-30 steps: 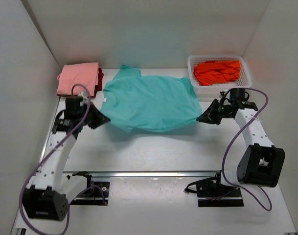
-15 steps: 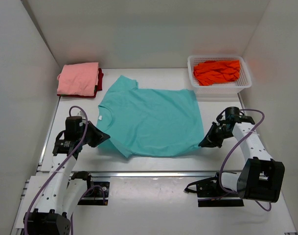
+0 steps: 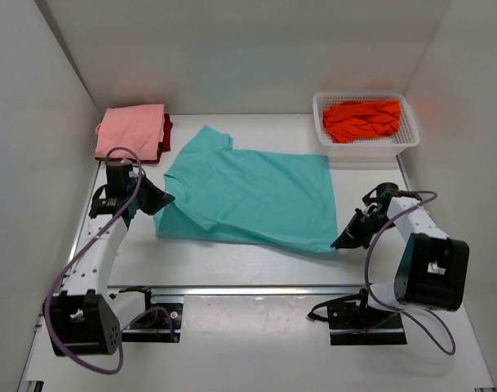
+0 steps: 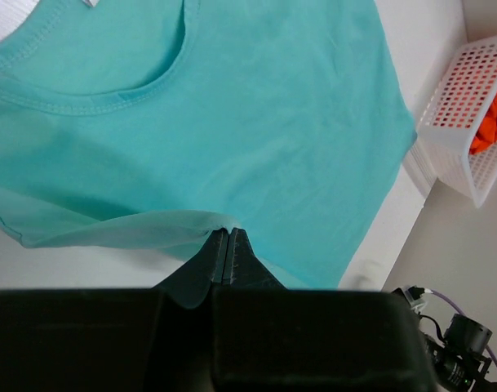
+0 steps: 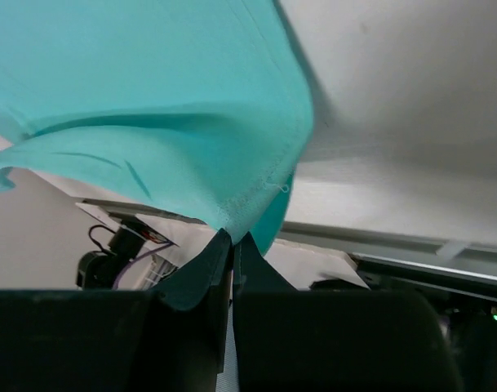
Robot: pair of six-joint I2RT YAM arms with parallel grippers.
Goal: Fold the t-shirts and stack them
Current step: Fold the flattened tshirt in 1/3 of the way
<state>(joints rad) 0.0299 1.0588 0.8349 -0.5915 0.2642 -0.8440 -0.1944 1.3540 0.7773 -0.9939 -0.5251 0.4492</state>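
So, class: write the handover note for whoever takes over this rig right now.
Left hand: shut on the teal t-shirt, left edge.
Right hand: shut on its near right corner.
Teal lies mostly flat on the table, unfolded.
Done: pink t-shirt folded on the dark red t-shirt, far left.
Left: fold and stack teal, then the orange t-shirt crumpled in the basket.

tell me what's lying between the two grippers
The teal t-shirt spans from left gripper to right gripper, both pinching its edges; the top view shows it.

tee (image 3: 248, 192) fills ctr, basket (image 3: 366, 150) far R, stack (image 3: 132, 131) far L, front strip (image 3: 248, 260) free
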